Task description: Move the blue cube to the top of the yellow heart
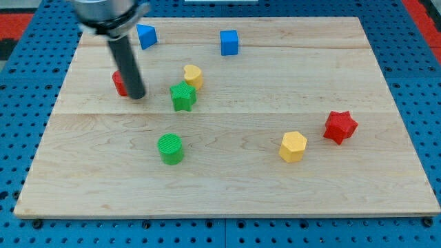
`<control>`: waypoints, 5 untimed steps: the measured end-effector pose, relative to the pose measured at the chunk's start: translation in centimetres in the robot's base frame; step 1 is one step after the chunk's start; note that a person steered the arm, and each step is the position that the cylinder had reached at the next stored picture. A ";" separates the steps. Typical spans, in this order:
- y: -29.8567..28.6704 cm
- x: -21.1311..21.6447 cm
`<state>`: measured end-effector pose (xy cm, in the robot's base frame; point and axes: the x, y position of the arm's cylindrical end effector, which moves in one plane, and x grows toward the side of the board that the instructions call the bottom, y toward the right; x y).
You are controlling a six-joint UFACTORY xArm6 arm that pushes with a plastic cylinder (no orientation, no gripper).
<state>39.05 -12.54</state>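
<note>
The blue cube [229, 42] sits near the view's top, a little right of centre-left. The yellow heart [193, 75] lies below and to the left of it, touching the green star [182, 96]. My tip [136, 96] rests on the board at the view's left, well left of the heart and far from the blue cube. The rod partly hides a red block [120, 83] just to its left; its shape cannot be made out.
A second blue block [146, 36] lies at the view's top left. A green cylinder [170, 149] stands at lower left. A yellow hexagon [293, 146] and a red star [340, 127] lie at the right. The wooden board [227, 193] sits on a blue pegboard.
</note>
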 end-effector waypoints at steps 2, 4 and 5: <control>9.4 -0.8; 17.0 -2.6; 19.5 -6.0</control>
<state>33.05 6.91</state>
